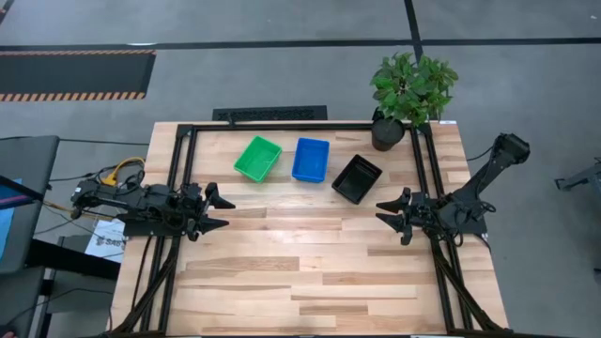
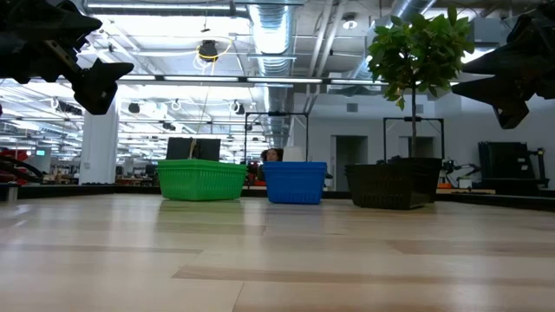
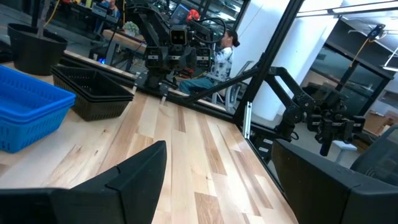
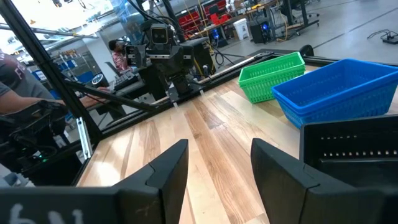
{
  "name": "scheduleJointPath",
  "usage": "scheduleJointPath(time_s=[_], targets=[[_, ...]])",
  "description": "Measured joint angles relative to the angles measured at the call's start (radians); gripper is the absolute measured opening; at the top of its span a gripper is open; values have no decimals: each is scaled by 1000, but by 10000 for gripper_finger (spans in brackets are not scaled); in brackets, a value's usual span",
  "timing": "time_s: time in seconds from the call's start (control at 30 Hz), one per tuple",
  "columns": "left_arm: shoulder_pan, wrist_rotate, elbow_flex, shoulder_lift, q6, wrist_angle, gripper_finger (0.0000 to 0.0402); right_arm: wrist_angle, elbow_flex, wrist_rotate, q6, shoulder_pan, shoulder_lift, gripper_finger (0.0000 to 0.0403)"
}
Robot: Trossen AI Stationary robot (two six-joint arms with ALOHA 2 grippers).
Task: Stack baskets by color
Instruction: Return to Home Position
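Note:
Three stacks of baskets stand in a row on the far half of the table: a green one [image 1: 258,158], a blue one [image 1: 311,160] and a black one [image 1: 357,178], each resting on its bottom. In the low view they show as green [image 2: 201,180], blue [image 2: 296,182] and black [image 2: 395,185]. My left gripper [image 1: 220,210] hovers open at the table's left edge, above the wood, pointing right. My right gripper [image 1: 387,215] hovers open at the right edge, pointing left, near the black basket. Neither touches anything.
A potted green plant [image 1: 406,94] stands at the far right corner, just behind the black basket. A black frame [image 1: 282,126] runs around the table's far and side edges. The near half of the wooden table [image 1: 300,282] lies bare. People sit beyond the table.

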Motion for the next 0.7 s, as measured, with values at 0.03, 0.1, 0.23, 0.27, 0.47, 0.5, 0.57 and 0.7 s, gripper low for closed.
scheduleJointPath(time_s=[0.03, 0.1, 0.23, 0.27, 0.47, 0.5, 0.57, 0.7], targets=[[0, 0, 0, 0, 0, 0, 279, 0, 0, 0, 0, 0, 0, 198], [0, 0, 0, 0, 0, 0, 279, 0, 0, 0, 0, 0, 0, 197], [0, 0, 0, 0, 0, 0, 279, 0, 0, 0, 0, 0, 0, 194], [0, 0, 0, 0, 0, 0, 279, 0, 0, 0, 0, 0, 0, 194], [0, 0, 0, 0, 0, 0, 279, 0, 0, 0, 0, 0, 0, 197], [0, 0, 0, 0, 0, 0, 279, 0, 0, 0, 0, 0, 0, 197], [0, 0, 0, 0, 0, 0, 279, 0, 0, 0, 0, 0, 0, 197], [0, 0, 0, 0, 0, 0, 279, 0, 0, 0, 0, 0, 0, 194]])
